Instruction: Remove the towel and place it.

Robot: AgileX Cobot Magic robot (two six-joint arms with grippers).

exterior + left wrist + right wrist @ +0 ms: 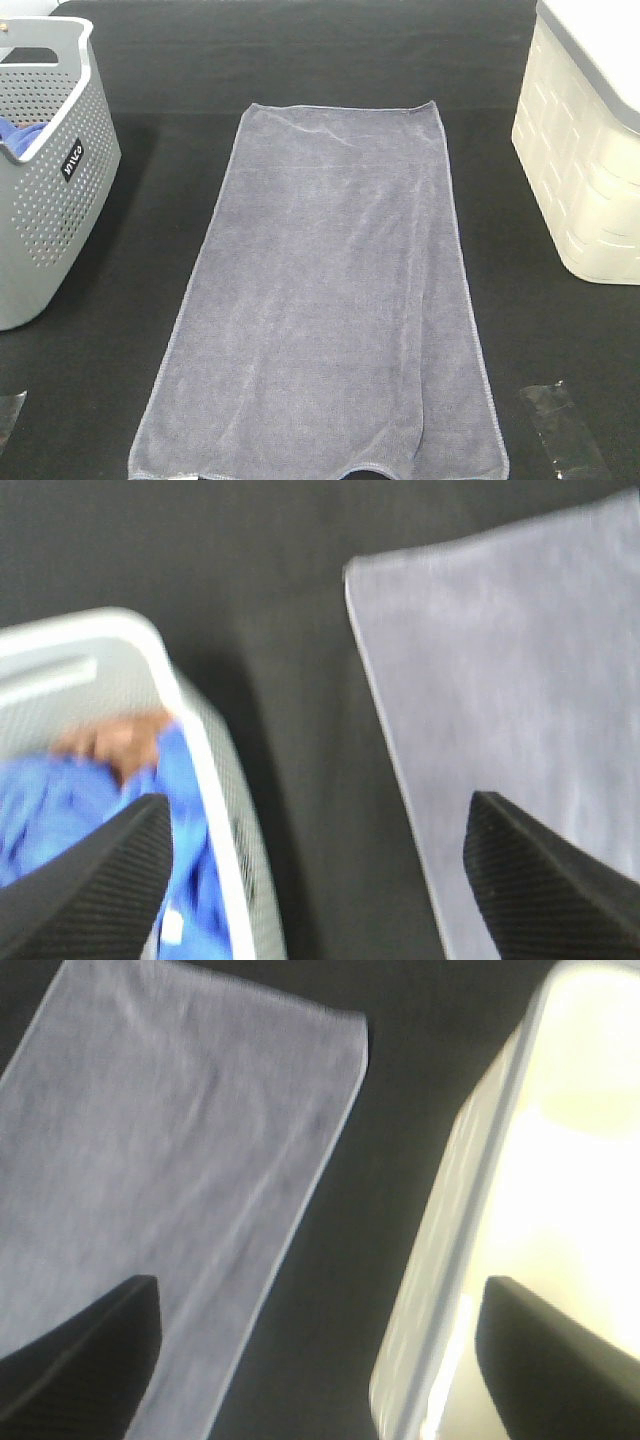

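The slate-grey towel (330,300) lies spread flat on the black table, long side running from the far middle to the front edge. Neither arm shows in the high view. In the left wrist view my left gripper (320,880) hangs open above the table, one finger over the basket and the other over the towel (510,680) near its edge. The right wrist view shows my right gripper (320,1360) open, one finger above the towel (170,1150), the other above the cream box. Nothing is held in either gripper.
A grey perforated basket (50,180) stands at the left with a bright blue cloth (60,800) inside. At the right stands a cream box (585,140) with a grey rim. Clear tape patches (560,425) lie near the front corners.
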